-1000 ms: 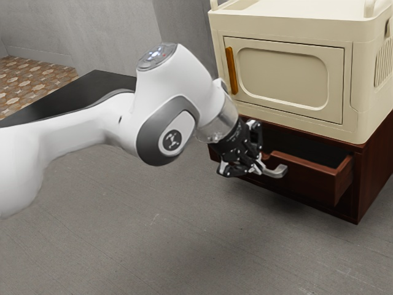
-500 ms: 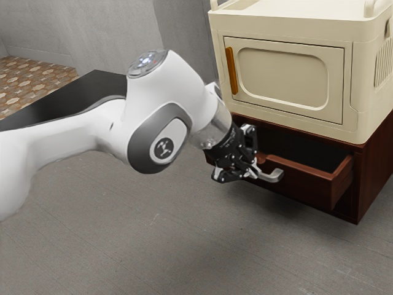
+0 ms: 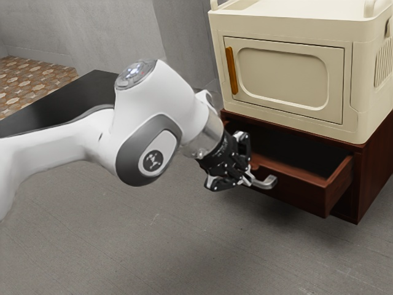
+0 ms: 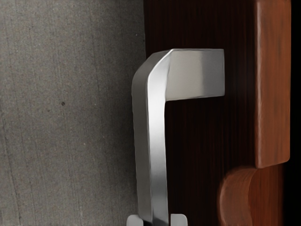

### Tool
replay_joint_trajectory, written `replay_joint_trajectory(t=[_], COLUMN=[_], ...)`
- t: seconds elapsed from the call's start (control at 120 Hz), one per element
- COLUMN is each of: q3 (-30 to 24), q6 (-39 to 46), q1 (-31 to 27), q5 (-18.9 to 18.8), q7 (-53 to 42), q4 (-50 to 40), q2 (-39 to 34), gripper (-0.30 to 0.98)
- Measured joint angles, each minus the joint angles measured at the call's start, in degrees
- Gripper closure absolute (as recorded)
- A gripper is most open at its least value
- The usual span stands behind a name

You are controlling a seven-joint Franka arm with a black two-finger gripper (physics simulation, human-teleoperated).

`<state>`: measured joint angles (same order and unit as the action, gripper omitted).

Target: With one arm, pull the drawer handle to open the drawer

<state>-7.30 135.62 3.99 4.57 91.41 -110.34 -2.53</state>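
Note:
In the exterior view the black gripper (image 3: 247, 177) is at the drawer's front, shut on the silver handle (image 3: 268, 182), whose bent end sticks out past the fingers. The dark reddish-brown drawer (image 3: 298, 192) stands partly out of its cabinet, with its dark inside showing. From the wrist camera, the gripper's fingertips (image 4: 156, 221) lie on both sides of the metal handle (image 4: 157, 141), near the lower edge. The handle's bend and its mount on the drawer front (image 4: 197, 127) show clearly.
A cream cabinet (image 3: 282, 74) with an orange-brown door handle (image 3: 231, 70) sits on the brown drawer cabinet (image 3: 373, 172). A black surface (image 3: 73, 101) lies behind the arm. Grey floor (image 3: 184, 246) stretches in front of the drawer.
My gripper and the handle have moved together toward the exterior view's left and slightly down. The drawer has slid further out of the cabinet. The cream cabinet has stayed still.

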Motion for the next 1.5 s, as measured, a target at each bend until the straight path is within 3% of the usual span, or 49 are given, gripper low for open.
replay_joint_trajectory(t=[1.5], q3=[-0.4], q6=[3.8], q1=[-0.3], q5=[2.2], q7=[-0.1], q4=[-15.5], q2=[-13.5], gripper=[0.79])
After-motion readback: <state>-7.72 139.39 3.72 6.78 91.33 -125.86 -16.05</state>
